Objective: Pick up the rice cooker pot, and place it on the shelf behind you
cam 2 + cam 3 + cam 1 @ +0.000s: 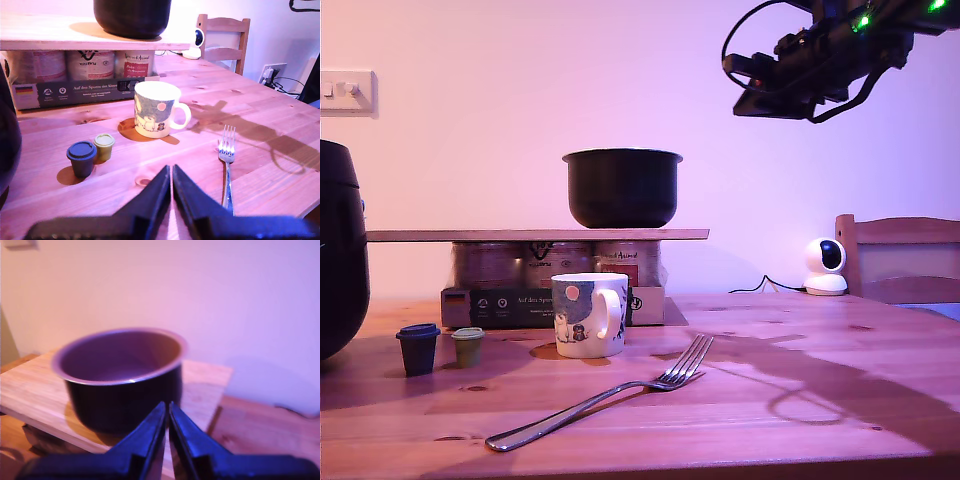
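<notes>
The rice cooker pot (622, 187) stands upright on the shelf (440, 236), at 12 o'clock from the mug (588, 314). My second gripper (167, 412) and my first gripper (171, 175) are both closed and empty. The placing looks finished.

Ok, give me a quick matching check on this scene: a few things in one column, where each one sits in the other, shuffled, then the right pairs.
Things:
1. rice cooker pot
2. mug
3. fork
4. small white camera

Places:
A. lying flat on the table at the front
B. by the wall, next to the chair
C. on the shelf
D. standing on the table in front of the box of tins

Pairs: 1-C, 2-D, 3-A, 4-B
</notes>
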Available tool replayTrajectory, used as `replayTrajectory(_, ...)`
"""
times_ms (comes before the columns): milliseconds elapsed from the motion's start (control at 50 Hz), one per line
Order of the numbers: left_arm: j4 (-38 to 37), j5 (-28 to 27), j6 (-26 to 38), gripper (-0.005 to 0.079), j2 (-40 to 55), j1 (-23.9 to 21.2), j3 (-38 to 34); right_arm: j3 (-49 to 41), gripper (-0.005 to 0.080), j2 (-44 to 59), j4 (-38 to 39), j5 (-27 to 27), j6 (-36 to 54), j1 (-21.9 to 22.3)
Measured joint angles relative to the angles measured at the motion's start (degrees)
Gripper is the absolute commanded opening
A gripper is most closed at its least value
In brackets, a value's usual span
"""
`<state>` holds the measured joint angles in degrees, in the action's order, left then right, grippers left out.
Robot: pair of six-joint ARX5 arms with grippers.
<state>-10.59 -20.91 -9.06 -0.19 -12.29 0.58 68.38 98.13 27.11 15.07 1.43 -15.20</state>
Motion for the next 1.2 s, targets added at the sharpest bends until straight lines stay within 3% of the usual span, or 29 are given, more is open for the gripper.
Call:
replayTrajectory(620,0.00,0.00,0.00,-0.0019,0.00,0.00,0.00,-11.89,-0.0011,-4.72,10.60,-0.44,-2.08,-1.11)
replayTrajectory(1020,0.00,0.00,0.00,-0.0019,0.00,0.00,0.00,-12.70,-0.0011,-20.76,4.74,-2.19,-2.75,-1.77)
replayTrajectory(1200,0.00,0.00,0.00,-0.0019,0.00,0.00,0.00,-21.40,-0.0011,-23.61,5.11,-3.78,-1.27,-1.77)
